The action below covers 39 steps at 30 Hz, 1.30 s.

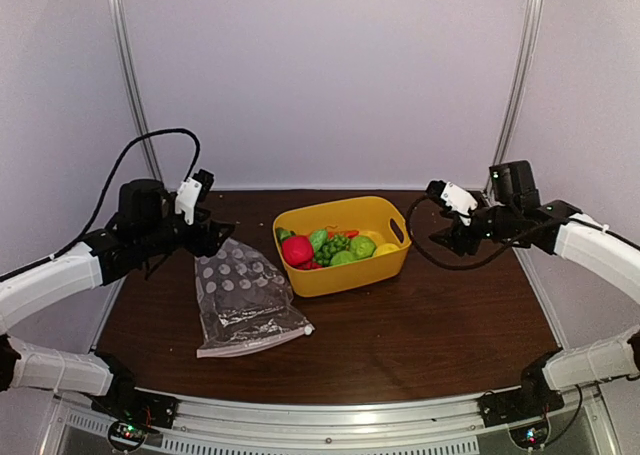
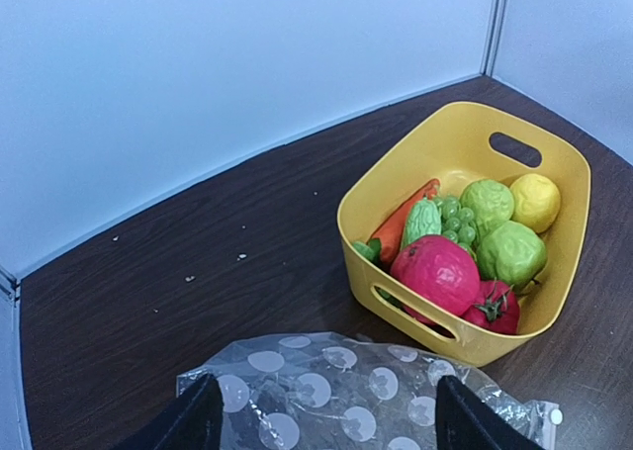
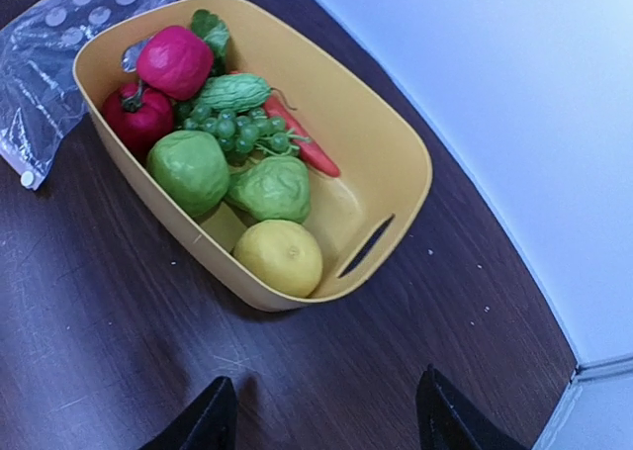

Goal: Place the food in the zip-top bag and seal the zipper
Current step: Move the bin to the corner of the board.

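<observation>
Left pincer (image 2: pixel 331 420) hangs spread and empty high over the zip-top bag (image 2: pixel 336 381), which lies flat on the surface (image 2: pixel 148 302). Right pincer (image 3: pixel 326 420), also spread and empty, hovers near the yellow basket (image 3: pixel 396 148) ahead of it; the food (image 3: pixel 232 134) sits piled inside that basket.

We saw a robotics lab cell, not a home: plain white panels (image 1: pixel 330 75) and metal posts (image 1: pixel 134 75) boxed in a dark wooden table (image 1: pixel 420 325), a left arm (image 1: pixel 50 275) and a right arm (image 1: pixel 600 250) stood mounted by an aluminium rail (image 1: pixel 330 415), and the food (image 1: pixel 335 247) in the yellow basket (image 1: pixel 350 277) was glossy toys.
</observation>
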{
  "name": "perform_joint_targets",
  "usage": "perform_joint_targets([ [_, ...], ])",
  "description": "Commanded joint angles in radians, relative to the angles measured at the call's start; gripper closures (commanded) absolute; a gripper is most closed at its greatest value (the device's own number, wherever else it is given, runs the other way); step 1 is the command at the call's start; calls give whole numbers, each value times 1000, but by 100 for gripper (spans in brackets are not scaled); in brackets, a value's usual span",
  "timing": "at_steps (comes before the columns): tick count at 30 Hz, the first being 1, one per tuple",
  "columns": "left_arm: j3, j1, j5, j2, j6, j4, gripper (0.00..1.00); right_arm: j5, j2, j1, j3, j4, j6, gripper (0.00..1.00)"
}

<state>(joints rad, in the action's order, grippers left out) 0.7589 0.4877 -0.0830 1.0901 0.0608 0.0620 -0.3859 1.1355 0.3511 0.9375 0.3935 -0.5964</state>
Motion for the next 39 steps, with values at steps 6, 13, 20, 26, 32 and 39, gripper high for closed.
perform_joint_targets([
  [6,12,12,-46,13,-25,-6,25,116,333,245,248,162,-238,42],
  [13,13,12,-24,0,-29,4,24,121,553,328,451,220,-260,45],
  [20,11,12,-17,-9,-31,4,24,77,658,346,546,327,-322,49],
  [26,14,12,-14,-10,-31,6,24,63,641,347,513,330,-322,51],
  [32,14,12,-20,-14,-31,6,24,102,697,348,525,312,-277,67],
  [39,11,12,-17,-11,-31,7,24,145,714,345,541,271,-213,86],
])
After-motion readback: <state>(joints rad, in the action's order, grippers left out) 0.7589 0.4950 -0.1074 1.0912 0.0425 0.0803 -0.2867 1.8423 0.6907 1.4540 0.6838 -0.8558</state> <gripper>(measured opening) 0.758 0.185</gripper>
